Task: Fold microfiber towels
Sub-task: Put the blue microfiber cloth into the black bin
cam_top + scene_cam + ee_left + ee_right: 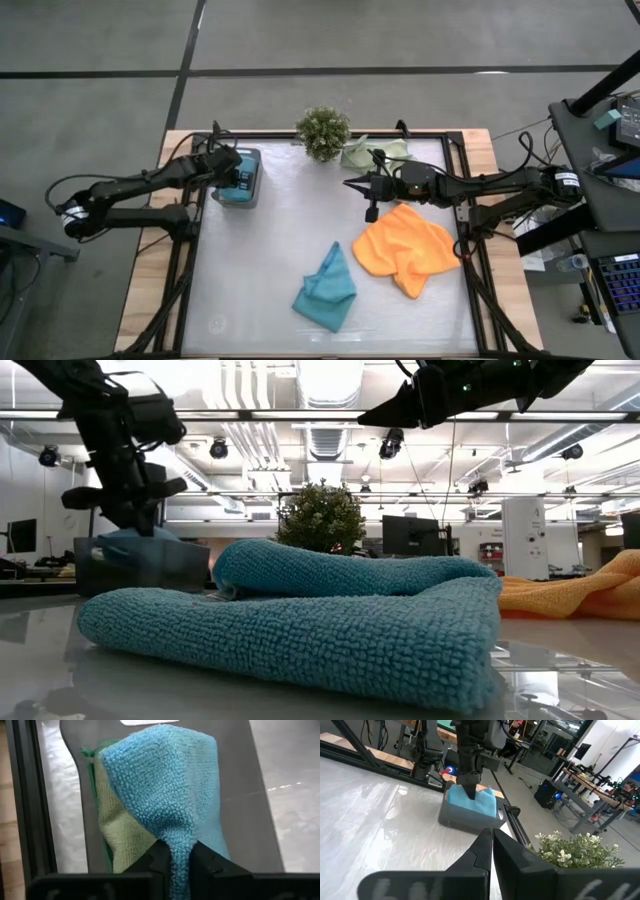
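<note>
Teal-blue folded microfiber towel [170,795] sits in the dark grey rectangular tray [250,810], pinched by my left gripper [177,865]. I should release gently, lifting straight up; my right gripper [490,845] hovers closed.

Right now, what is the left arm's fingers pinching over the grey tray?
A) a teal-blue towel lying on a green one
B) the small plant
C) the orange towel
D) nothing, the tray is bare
A: in the left wrist view the left gripper has its fingers closed on a fold of the teal-blue towel, which lies over a sage-green towel in the grey tray.
</note>
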